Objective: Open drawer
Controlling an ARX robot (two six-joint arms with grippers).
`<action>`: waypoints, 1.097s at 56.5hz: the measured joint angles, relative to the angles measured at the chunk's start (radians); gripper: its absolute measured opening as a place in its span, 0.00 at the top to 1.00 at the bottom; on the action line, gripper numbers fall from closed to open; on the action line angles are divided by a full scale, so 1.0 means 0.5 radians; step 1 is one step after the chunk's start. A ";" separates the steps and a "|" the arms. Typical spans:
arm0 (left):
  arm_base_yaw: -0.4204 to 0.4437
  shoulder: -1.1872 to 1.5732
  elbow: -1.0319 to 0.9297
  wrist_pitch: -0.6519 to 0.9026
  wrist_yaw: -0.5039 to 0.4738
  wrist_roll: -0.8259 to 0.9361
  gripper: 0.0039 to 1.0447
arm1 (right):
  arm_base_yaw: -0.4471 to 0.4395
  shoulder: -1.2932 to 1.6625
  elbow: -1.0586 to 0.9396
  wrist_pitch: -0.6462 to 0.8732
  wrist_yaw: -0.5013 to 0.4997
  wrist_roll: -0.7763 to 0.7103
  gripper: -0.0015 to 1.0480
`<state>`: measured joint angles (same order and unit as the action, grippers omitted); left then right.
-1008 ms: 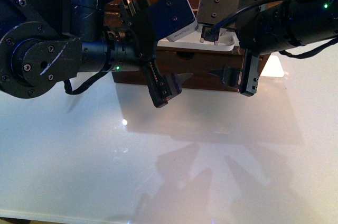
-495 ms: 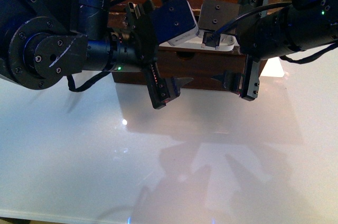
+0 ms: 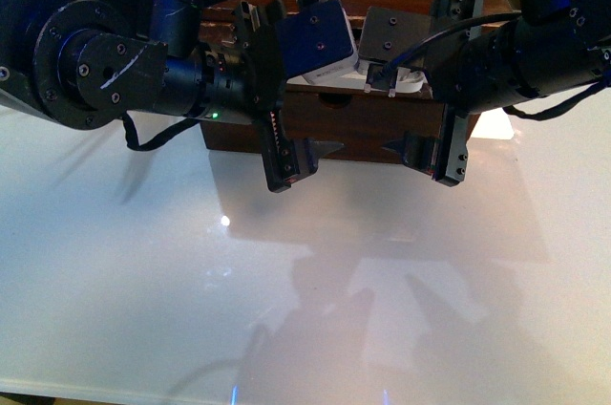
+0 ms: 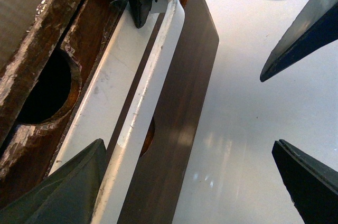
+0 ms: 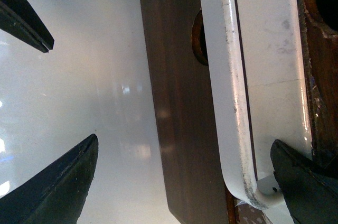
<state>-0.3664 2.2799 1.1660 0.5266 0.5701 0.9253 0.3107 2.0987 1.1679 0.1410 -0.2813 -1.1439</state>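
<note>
Showing a dark-brown wooden front, the drawer (image 3: 355,128) carries a long white bar handle (image 4: 153,76) with a rounded, scuffed end. A half-round notch is cut into the front's edge just behind the bar. The wood beside the handle is worn and marked with whitish scratches, and it has a round dark hole in it.

The left hand (image 4: 187,145) is spread wide and grips nothing. In the left wrist view the drawer front and the handle both lie in the gap between its fingers (image 4: 74,192). The bar sits just beside one finger, and the other finger hangs well apart over the glossy white bench (image 3: 286,281). Whether the near finger touches the handle cannot be told.

The right hand (image 5: 184,140) is also wide open and empty, and it straddles the other end of the same front. The curved end of the handle lies close to one of its fingers (image 5: 301,182), while the other finger stands off over the bench.

In the front view the two hands face each other, with the drawer directly beyond and between them.
</note>
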 joint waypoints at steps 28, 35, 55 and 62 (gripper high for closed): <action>0.030 0.034 0.162 -0.320 -0.023 0.253 0.08 | 0.014 0.036 0.083 -0.114 -0.053 -0.089 0.09; 0.038 0.034 0.166 -0.341 -0.002 0.288 0.08 | 0.019 0.046 0.107 -0.154 -0.064 -0.111 0.09; 0.060 0.028 0.166 -0.397 0.043 0.404 0.08 | 0.040 0.066 0.134 -0.282 -0.100 -0.163 0.09; 0.066 0.018 0.156 -0.409 0.059 0.416 0.08 | 0.052 0.066 0.124 -0.301 -0.111 -0.198 0.09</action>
<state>-0.3332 2.2887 1.2442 0.3222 0.5995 1.1332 0.3367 2.1319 1.2297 -0.0097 -0.3370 -1.2427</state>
